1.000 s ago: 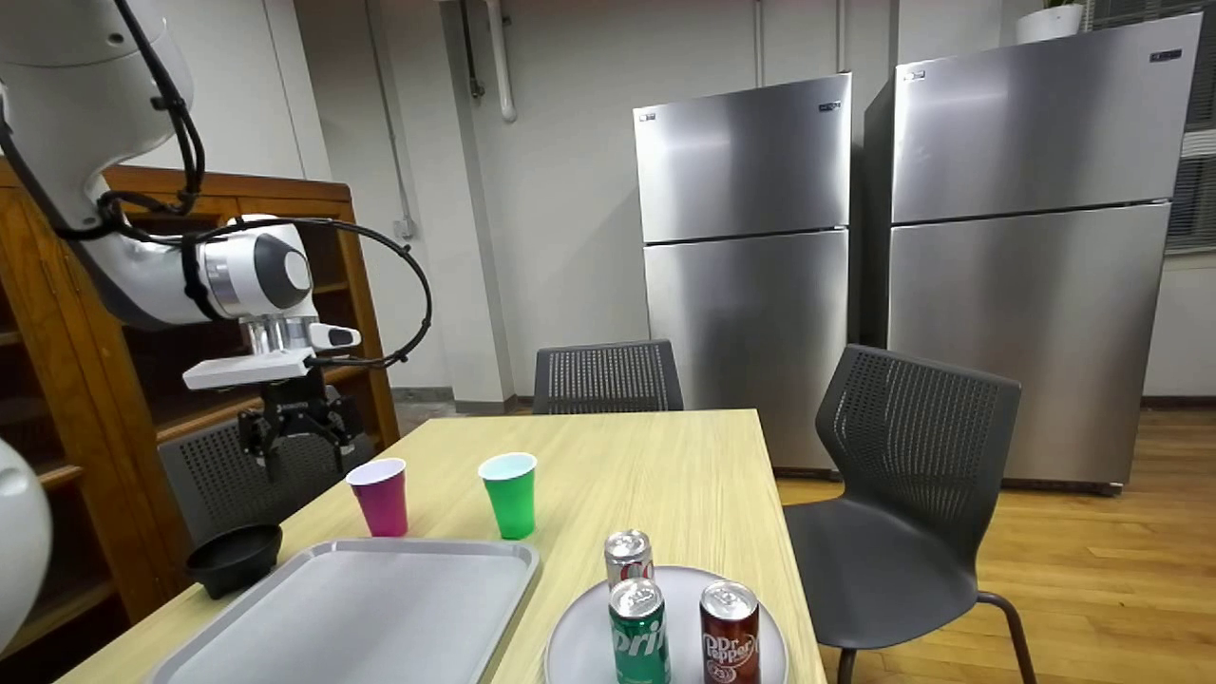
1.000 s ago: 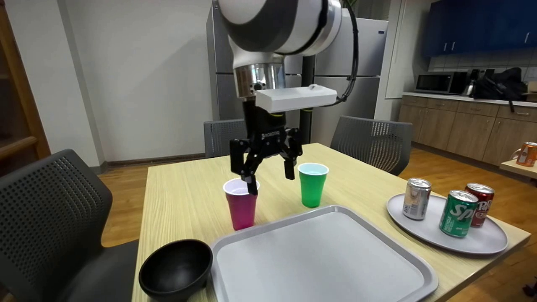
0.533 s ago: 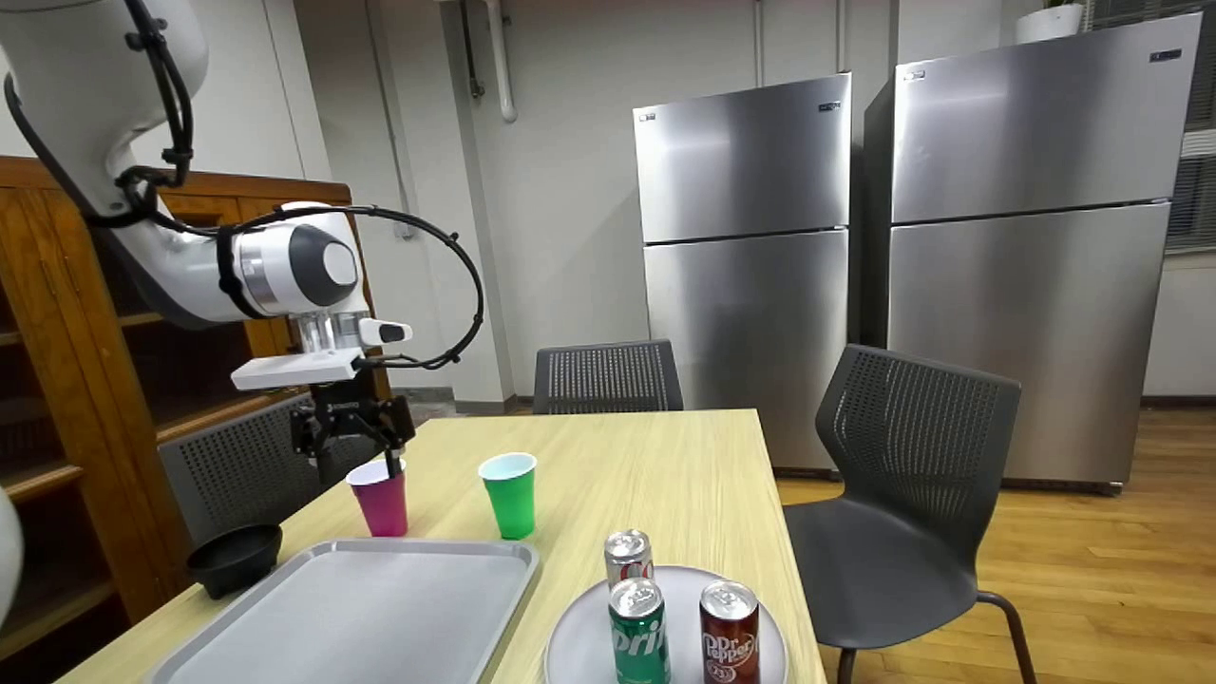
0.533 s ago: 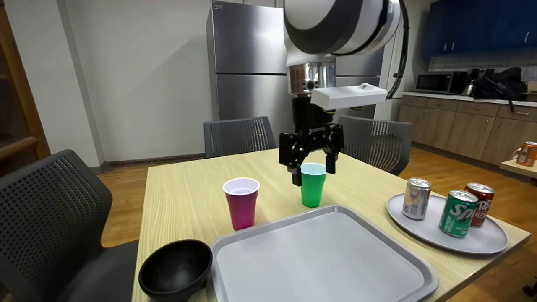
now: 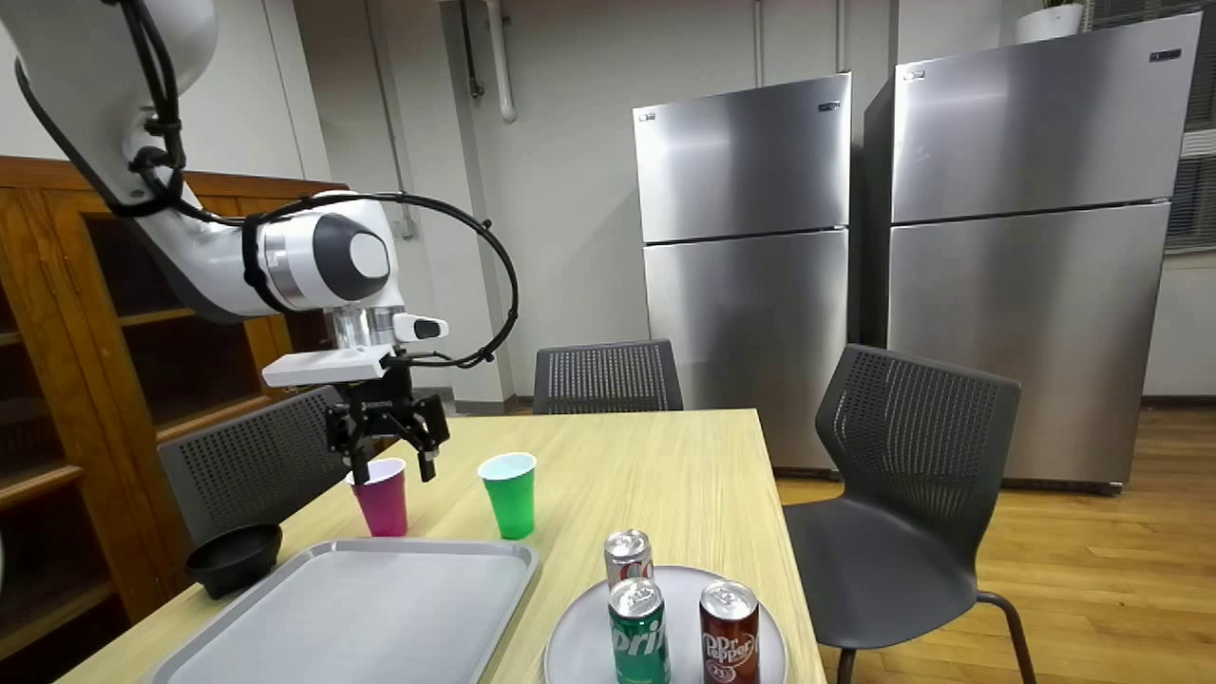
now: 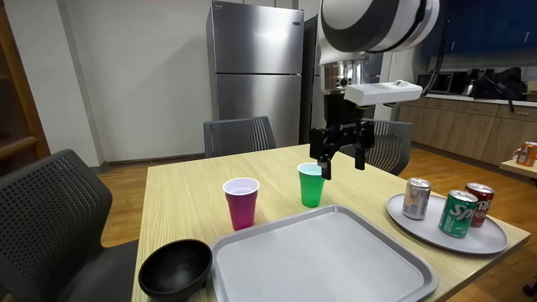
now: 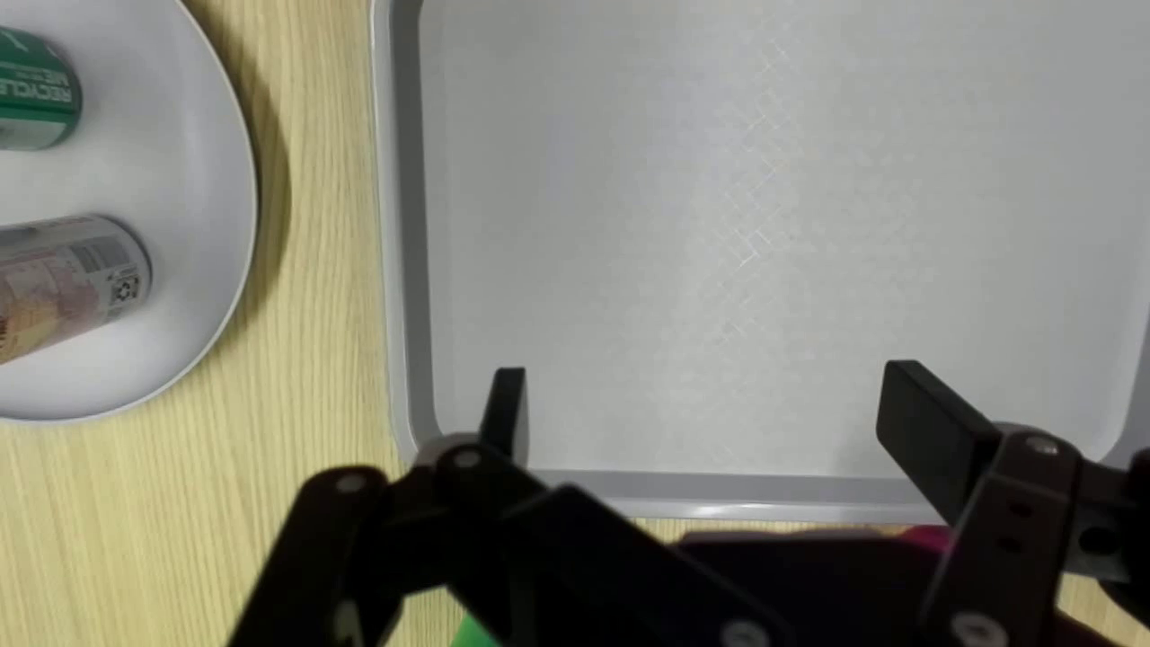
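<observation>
Your gripper (image 6: 343, 167) is spread wide. The tray (image 7: 764, 252) lies below it, the green cup (image 6: 311, 191) near it.

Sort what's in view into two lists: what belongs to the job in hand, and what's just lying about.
Likely in the job, being nearest the open, empty fingers:
grey tray
green cup
purple cup

Apparently just lying about, farther off:
black bowl
round plate
silver can
Sprite can
Dr Pepper can
orange can
chairs
refrigerators
</observation>
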Controlling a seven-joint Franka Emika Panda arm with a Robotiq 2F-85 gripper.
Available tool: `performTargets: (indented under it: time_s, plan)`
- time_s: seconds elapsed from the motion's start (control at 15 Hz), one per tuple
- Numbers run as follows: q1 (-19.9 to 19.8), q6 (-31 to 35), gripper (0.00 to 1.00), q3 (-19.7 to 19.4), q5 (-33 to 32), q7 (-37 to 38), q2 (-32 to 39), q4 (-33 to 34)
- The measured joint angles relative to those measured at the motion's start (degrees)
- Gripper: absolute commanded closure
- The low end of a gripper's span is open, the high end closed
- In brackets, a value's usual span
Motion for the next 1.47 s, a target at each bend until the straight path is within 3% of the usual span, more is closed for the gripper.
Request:
performTargets:
  time_s: [0.47,0.87,1.47]
  plan:
    - [0.0,0.21,0.0,-0.02,-0.31,0.14,0.1,-0.08]
    - [-1.71,2.3,0.0,-2.15,-6.1,-0.28,-0.31,-0.03]
    - [-7.11,8.33,0.0,-6.57,-6.75,-13.33,-0.93,-0.02]
